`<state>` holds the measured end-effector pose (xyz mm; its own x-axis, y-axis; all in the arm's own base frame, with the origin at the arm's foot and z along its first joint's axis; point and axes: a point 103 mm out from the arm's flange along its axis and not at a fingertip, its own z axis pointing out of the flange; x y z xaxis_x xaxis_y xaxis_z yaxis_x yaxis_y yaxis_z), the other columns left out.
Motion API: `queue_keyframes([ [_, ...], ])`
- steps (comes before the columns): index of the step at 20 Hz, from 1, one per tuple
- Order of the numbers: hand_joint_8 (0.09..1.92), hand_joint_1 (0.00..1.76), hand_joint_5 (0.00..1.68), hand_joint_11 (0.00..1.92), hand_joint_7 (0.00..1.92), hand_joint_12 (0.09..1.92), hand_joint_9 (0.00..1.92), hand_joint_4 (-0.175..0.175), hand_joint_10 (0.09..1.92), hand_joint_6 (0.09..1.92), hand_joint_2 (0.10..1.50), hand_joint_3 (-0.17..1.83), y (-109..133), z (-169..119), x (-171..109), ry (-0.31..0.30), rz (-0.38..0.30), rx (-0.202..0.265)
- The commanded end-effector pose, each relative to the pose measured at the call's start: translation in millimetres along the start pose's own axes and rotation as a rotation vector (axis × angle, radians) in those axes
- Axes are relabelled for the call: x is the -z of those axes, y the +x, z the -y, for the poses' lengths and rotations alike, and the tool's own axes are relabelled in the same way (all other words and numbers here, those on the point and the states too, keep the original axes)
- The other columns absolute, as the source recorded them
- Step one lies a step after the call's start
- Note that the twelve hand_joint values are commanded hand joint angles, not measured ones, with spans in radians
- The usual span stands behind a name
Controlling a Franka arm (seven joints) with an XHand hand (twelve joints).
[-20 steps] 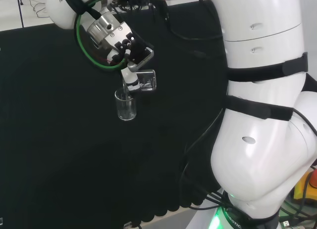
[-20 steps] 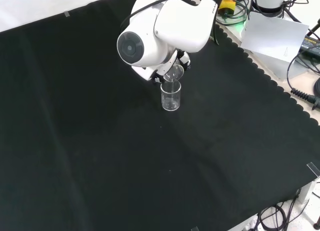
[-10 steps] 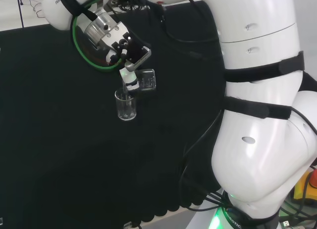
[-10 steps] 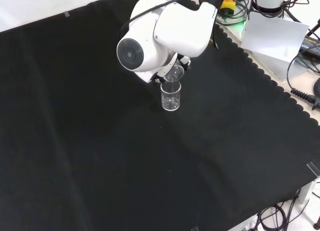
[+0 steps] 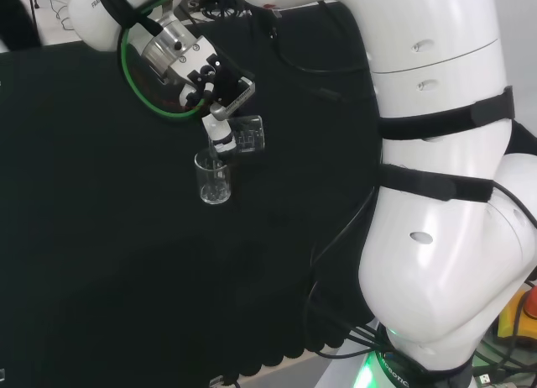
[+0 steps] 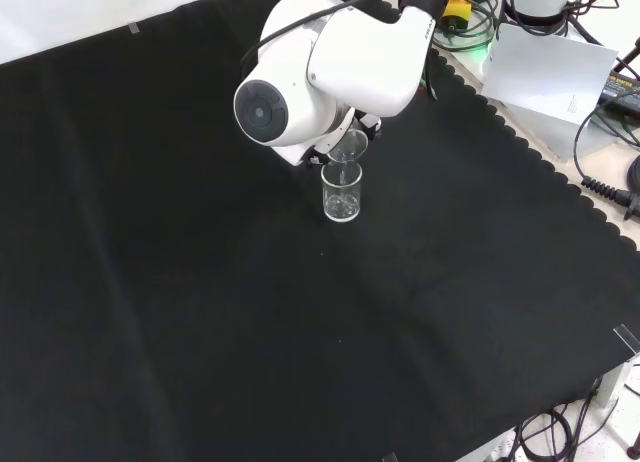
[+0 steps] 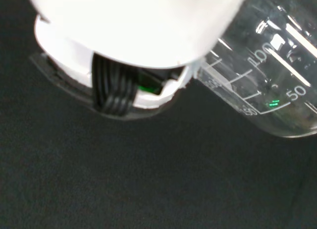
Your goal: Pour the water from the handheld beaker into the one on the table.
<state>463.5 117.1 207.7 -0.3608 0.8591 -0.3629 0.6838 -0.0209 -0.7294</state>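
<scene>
A clear glass beaker (image 5: 213, 180) stands upright on the black cloth, seen in the front view as the beaker (image 6: 341, 192) just below the arm's white link. Right above it the hand (image 5: 220, 98) is shut on a second clear beaker (image 5: 246, 135), tipped over on its side with its mouth over the standing one. In the front view the tipped beaker (image 6: 347, 145) shows just above the standing beaker's rim. The wrist view shows the held beaker (image 7: 270, 87) close up, with printed scale marks, beside a blurred white part of the hand (image 7: 129, 35). I cannot make out water in either beaker.
The arm's big white links (image 5: 436, 170) rise at the right of the head view. A white link with a round grey cap (image 6: 300, 82) stands before the hand in the front view. The cloth's scalloped edge (image 6: 560, 182), with cables and a white sheet beyond it, runs along the right.
The hand and the tipped beaker have barely shifted in the head view. The standing beaker has not moved.
</scene>
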Motion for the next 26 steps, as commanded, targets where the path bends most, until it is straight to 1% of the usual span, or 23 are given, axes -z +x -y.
queue_keyframes([
  [1, 0.09, 1.44, 1.43, 1.24, 1.53, 0.64, 1.57, -0.175, 0.25, 0.32, 0.6, 0.6, 0.5, -0.4, 0.3, 0.009, 0.008, -0.003],
  [14, 0.09, 1.44, 1.43, 1.24, 1.53, 0.64, 1.57, -0.175, 0.25, 0.32, 0.6, 0.61, 2.9, -3.3, 1.2, 0.039, 0.018, -0.01],
  [22, 0.09, 1.44, 1.43, 1.24, 1.53, 0.64, 1.58, -0.175, 0.25, 0.33, 0.6, 0.61, 6.0, 0.0, 4.7, 0.042, 0.036, -0.022],
  [26, 0.09, 1.44, 1.43, 1.25, 1.53, 0.65, 1.58, -0.175, 0.24, 0.33, 0.6, 0.62, 5.7, 1.0, 5.9, 0.043, 0.035, -0.025],
])
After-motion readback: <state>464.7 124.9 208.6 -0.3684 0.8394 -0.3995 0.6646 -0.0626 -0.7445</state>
